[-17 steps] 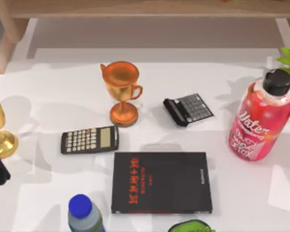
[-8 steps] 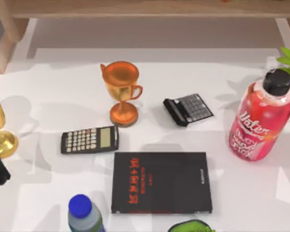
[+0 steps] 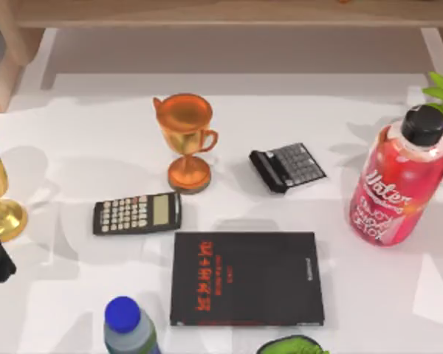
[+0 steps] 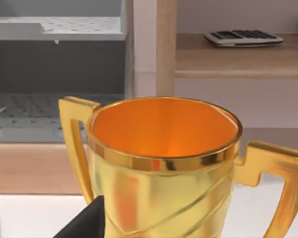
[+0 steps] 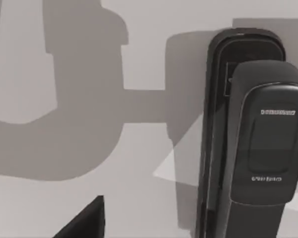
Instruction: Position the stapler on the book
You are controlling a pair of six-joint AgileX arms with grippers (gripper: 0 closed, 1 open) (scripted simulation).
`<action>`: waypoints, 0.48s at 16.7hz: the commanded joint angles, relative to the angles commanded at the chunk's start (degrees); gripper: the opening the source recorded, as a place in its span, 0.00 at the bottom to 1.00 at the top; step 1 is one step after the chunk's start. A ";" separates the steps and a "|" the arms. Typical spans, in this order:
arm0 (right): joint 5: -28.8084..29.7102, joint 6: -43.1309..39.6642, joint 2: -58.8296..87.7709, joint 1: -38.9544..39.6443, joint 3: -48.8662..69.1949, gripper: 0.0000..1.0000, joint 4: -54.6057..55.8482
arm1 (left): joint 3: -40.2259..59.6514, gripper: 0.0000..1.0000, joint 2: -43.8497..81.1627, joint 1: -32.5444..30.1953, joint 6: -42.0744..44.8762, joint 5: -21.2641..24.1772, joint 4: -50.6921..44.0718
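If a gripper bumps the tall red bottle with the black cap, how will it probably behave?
The red bottle stands upright and tall on a narrow base, so it would probably tip rather than slide. Its round body suggests it may then roll. It looks full, so likely rather heavy.

A glossy gold metal finish was shown by the trophy (image 4: pixel 164 168); the stapler (image 5: pixel 248 134) looked matt black plastic, the table (image 5: pixel 89 59) smooth.

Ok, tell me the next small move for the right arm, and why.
Probably lower the right arm toward the stapler and line the gripper up over its body. In the right wrist view the stapler lies flat on the white table, ungrasped, while the book in the top view has a bare cover waiting.
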 joint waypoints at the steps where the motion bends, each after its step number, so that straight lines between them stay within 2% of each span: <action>1: 0.00 -0.02 -0.25 -0.01 -1.43 1.00 1.14 | 0.00 1.00 0.00 0.00 0.00 0.00 0.00; 8: 0.09 0.40 1.11 0.32 -6.51 1.00 7.68 | 0.00 1.00 0.00 0.00 0.00 0.00 0.00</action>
